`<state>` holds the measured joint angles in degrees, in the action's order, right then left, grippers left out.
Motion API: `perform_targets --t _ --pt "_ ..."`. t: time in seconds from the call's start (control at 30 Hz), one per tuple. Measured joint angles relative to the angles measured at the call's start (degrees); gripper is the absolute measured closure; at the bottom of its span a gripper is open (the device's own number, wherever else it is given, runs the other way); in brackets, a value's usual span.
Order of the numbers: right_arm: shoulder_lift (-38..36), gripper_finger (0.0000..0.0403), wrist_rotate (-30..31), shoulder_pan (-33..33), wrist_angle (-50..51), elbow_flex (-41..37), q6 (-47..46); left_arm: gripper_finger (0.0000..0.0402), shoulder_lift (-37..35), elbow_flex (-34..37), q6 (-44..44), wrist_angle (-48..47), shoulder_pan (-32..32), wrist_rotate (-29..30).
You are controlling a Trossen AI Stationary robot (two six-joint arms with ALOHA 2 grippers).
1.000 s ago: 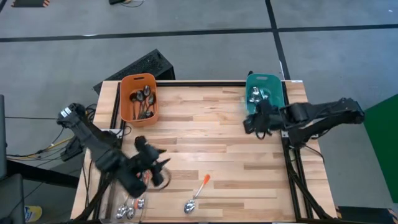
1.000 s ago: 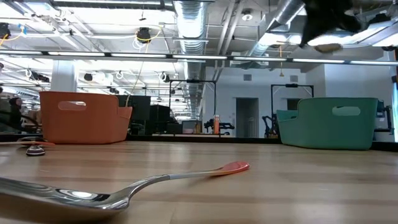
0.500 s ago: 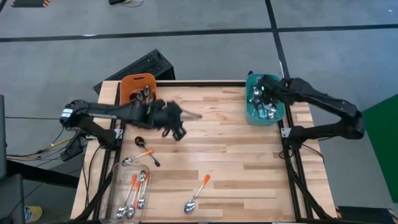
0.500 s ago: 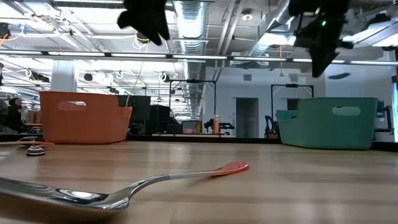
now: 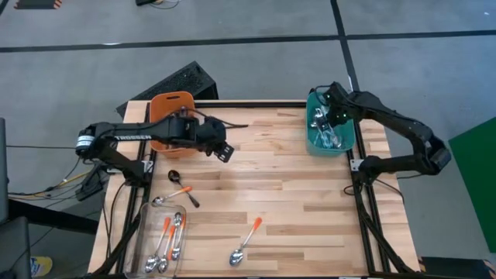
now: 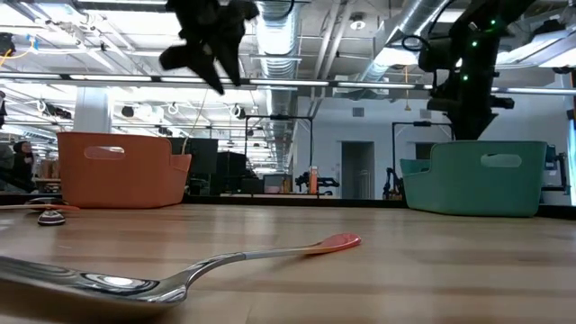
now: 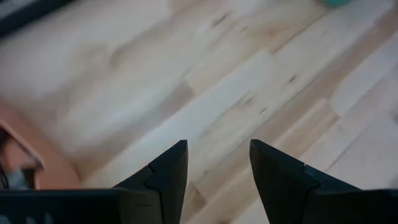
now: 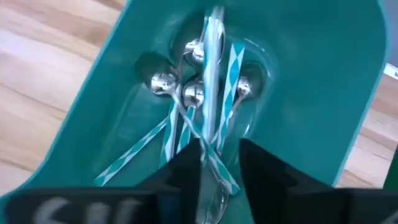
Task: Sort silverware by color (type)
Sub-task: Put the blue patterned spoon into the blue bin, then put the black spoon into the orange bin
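The right gripper point(image 8: 219, 163) is hanging over the teal bin point(image 5: 346, 139) at the far right corner of the worktop point(image 5: 287, 186). Its fingers are standing a narrow way apart, and a blue-handled spoon point(image 8: 213, 74) is lying in the gap between them, pointing down into the bin; whether the fingers are pressing on it cannot be told. Below it, several more blue-striped spoons point(image 8: 180, 118) are lying crossed on the bin's floor with their shiny bowls bunched together.

The left gripper point(image 7: 217, 165) is hovering above the worktop just beside the orange bin point(image 5: 157, 105), at the far left. Its fingers are standing clearly apart and nothing is between them; only bare wood is showing in the gap. The orange bin is holding dark spoons.

On the near left part of the worktop a black spoon point(image 5: 181, 187) and a metal spoon point(image 5: 166, 198) are lying close together. Nearer the front edge, a clear tray point(image 5: 146, 232) is carrying orange-handled spoons point(image 5: 169, 240). One more orange-handled spoon point(image 5: 246, 242) is lying alone near the front middle, well apart from both arms.
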<state>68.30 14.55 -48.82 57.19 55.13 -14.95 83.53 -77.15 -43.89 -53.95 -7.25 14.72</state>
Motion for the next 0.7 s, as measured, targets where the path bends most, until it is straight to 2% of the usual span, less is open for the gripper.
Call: perform_targets --t 0.17,0.27,0.4,0.5,0.7 --pt "-0.38 0.0207 -1.85 -0.14 -1.96 0.07 -0.71 0.0242 0.00 6.40 -5.19 2.84 -0.43 -1.87" --pt "-1.18 0.0181 -3.47 1.09 -3.82 0.07 -4.42 0.0242 0.00 9.71 -10.30 3.56 -0.92 -2.16" --pt "-2.58 0.0175 -6.75 5.49 -7.55 0.07 -9.32 0.0242 0.00 12.86 -26.06 3.44 -0.89 -2.65" --pt "-3.15 0.0181 -6.93 9.74 -9.64 0.07 -11.37 0.0242 0.00 15.23 -37.22 3.33 0.13 -6.20" --pt "-3.03 0.0191 -5.71 15.33 -13.99 0.09 -14.15 0.0242 0.00 17.63 -42.45 -0.44 3.94 -9.94"
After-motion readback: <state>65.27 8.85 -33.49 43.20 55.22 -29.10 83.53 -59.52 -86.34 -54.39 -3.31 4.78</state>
